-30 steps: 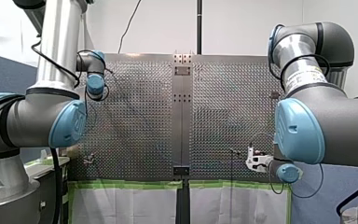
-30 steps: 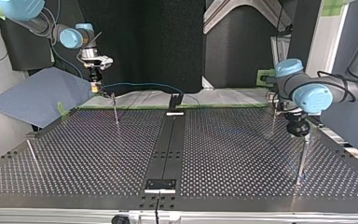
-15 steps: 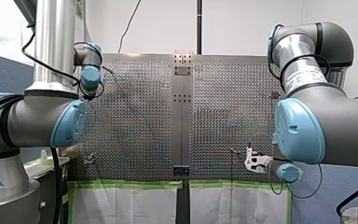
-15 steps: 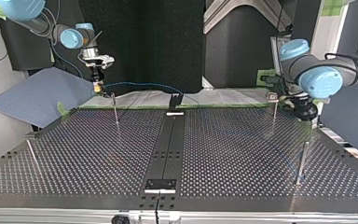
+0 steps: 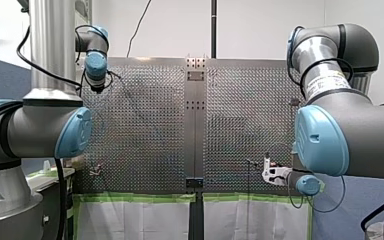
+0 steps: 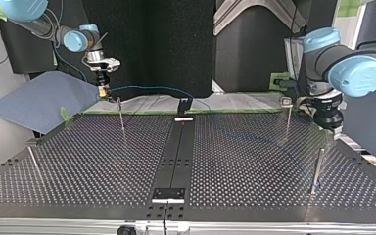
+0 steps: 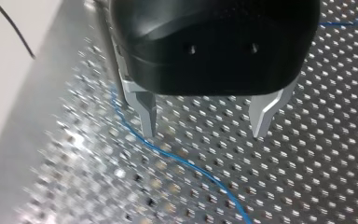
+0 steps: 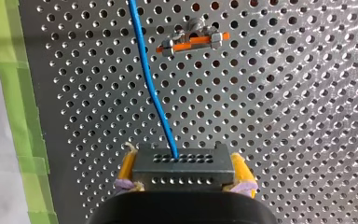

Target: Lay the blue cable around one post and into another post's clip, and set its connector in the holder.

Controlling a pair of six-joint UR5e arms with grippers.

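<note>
In the right wrist view my right gripper point(image 8: 183, 179) is shut, its yellow pads clamping a dark grey connector point(image 8: 183, 164). The blue cable point(image 8: 149, 88) leaves the connector and runs ahead, passing beside a post with an orange clip point(image 8: 192, 41). In the top view this gripper point(image 6: 103, 90) hangs at the far left, and the cable point(image 6: 152, 88) arcs from it toward the black holder point(image 6: 183, 105). My left gripper point(image 7: 204, 133) is open over the perforated plate, with a stretch of blue cable point(image 7: 182, 161) lying under it near one finger. It holds nothing. In the top view it point(image 6: 331, 126) hovers at the right.
Thin posts stand on the plate: one point(image 6: 120, 115) under my right gripper, one with a clip point(image 6: 287, 115) at the far right, one point(image 6: 316, 169) near right, one point(image 6: 33, 164) near left. A second bracket point(image 6: 168, 193) sits on the centre strip. Green tape point(image 8: 14, 98) edges the plate.
My left arm has risen and moved away from the near-right post, toward the top view's right edge. My right gripper has barely shifted and keeps the connector.
</note>
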